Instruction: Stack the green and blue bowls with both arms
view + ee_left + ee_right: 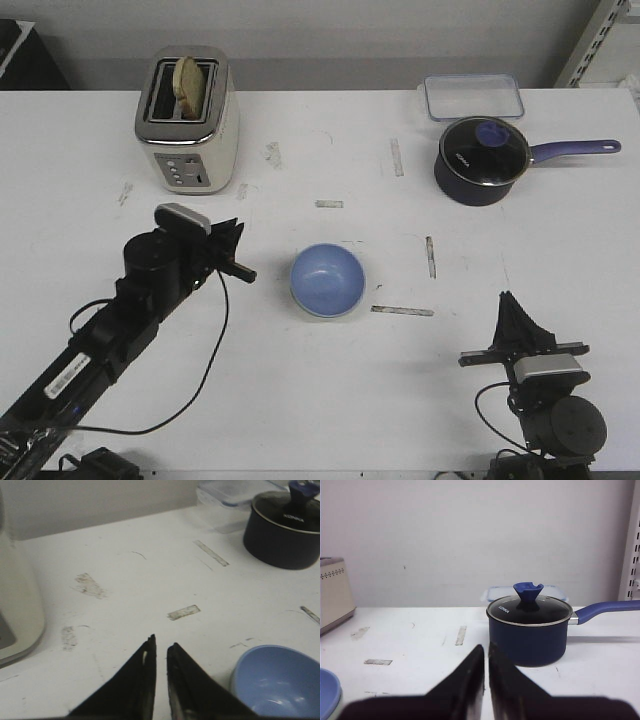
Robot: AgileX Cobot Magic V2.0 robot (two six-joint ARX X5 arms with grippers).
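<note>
Blue bowl (pixel 327 279) sits upright at table centre; pale rim peeking beneath its near-left edge suggests green bowl under it, cannot confirm. Judged: stack likely done, nothing left but retreat. Left gripper (pixel 232 255) just left of bowl, jaws nearly closed, holding nothing. Right gripper (pixel 512 308) near-right, well apart from bowl, jaws nearly closed, holding nothing.

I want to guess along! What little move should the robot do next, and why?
Probably draw the left gripper back from the blue bowl. It and the right gripper look shut and empty, and a pale rim peeks under the bowl, so the green one may already sit beneath.
</note>
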